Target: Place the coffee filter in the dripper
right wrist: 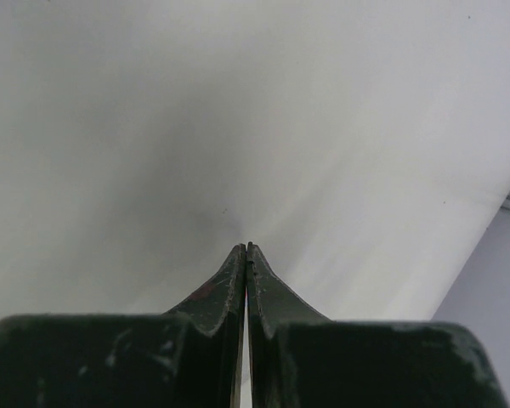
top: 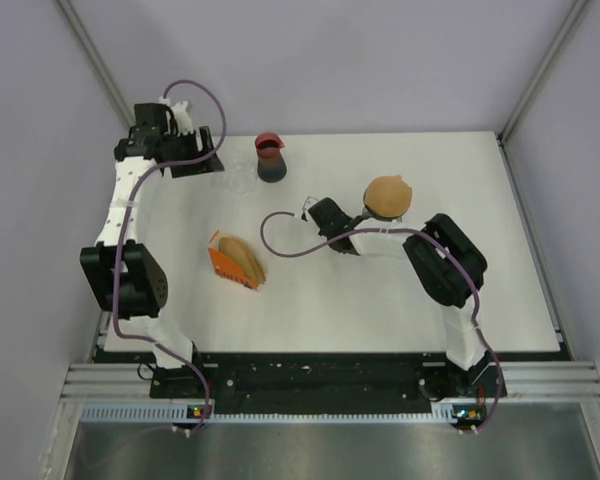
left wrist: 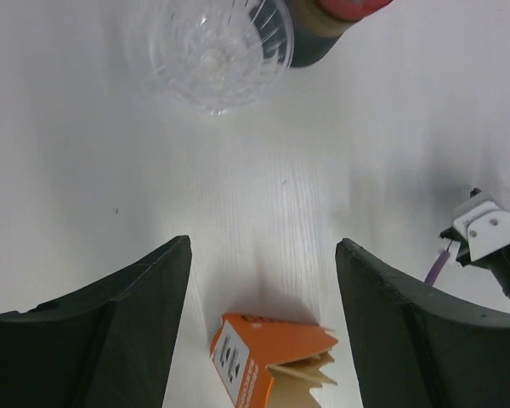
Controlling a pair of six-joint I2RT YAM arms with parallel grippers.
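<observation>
The white bench point(top: 480, 180) fills the overhead view, with both arms rising from its 6 o'clock edge. The left arm reaches to about 10 o'clock, where the left hand point(top: 202, 152) hangs over the bench; its own camera shows its fingers point(left wrist: 110, 306) well apart, with only bare bench and part of the box between them. The right arm folds back toward the middle, and the right hand point(top: 325, 215) sits just right of centre. In its wrist view the two fingers point(right wrist: 221, 289) are pressed flat together with nothing visible between them. An orange box point(top: 225, 265) lies on its side at about 8 o'clock from centre, with tan stacked filters point(top: 248, 260) fanning out of its open end. The loose brown coffee filter point(top: 388, 197) sits at about 2 o'clock, just beyond the right forearm; whether it touches the arm cannot be told. A dark cup with a red rim point(top: 270, 158) stands at about 11 o'clock. The clear glass dripper point(top: 242, 180) stands just beside it on its 7 o'clock side, near the left hand and well apart from the coffee filter.
</observation>
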